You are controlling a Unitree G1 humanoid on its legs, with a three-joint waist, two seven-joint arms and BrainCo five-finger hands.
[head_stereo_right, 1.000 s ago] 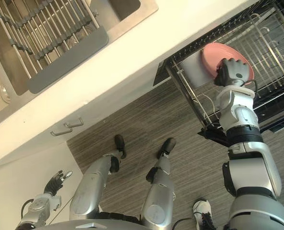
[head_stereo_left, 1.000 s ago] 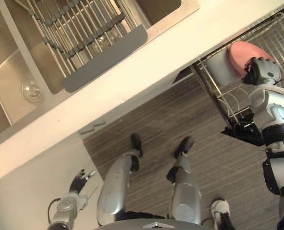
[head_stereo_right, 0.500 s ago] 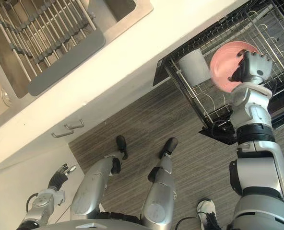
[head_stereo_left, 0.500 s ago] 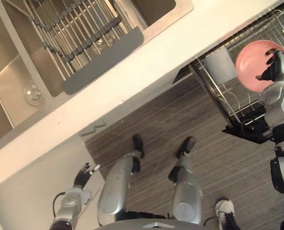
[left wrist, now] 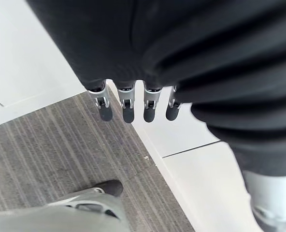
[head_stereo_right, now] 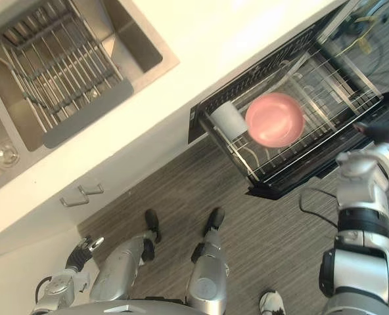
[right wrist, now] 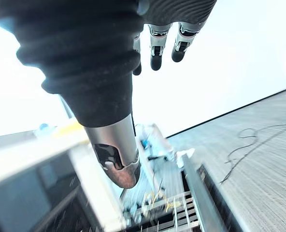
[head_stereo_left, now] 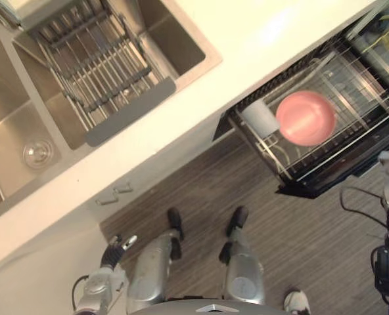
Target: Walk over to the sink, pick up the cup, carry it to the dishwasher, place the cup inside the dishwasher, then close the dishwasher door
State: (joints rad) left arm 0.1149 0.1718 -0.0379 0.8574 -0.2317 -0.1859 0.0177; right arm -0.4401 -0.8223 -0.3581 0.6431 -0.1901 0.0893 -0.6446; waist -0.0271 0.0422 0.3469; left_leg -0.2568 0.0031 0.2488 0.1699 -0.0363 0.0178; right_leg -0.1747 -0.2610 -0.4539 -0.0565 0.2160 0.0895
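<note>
The pink cup [head_stereo_left: 305, 118] lies in the wire rack [head_stereo_left: 352, 98] of the open dishwasher, next to a white cup [head_stereo_left: 260, 117]. My right hand [head_stereo_right: 382, 134] is open and empty, off the rack's right front corner and clear of the pink cup. In the right wrist view its fingers [right wrist: 155, 43] are straight, with the rack's end below them. The dishwasher's dark door [head_stereo_left: 342, 172] hangs open under the rack. My left hand [head_stereo_left: 115, 248] hangs open by my left side, low near the white cabinet; its straight fingers [left wrist: 126, 104] hold nothing.
A steel sink [head_stereo_left: 43, 125] with a wire drying rack [head_stereo_left: 99, 65] is set in the pale counter [head_stereo_left: 247, 46] at the upper left. White cabinet fronts with handles [head_stereo_left: 112, 195] run below it. Grey wood-look floor lies between me and the dishwasher.
My right hand has let go of the pink cup, opened and drawn back to the right of the rack. The cup now rests in the rack. The camera has shifted.
</note>
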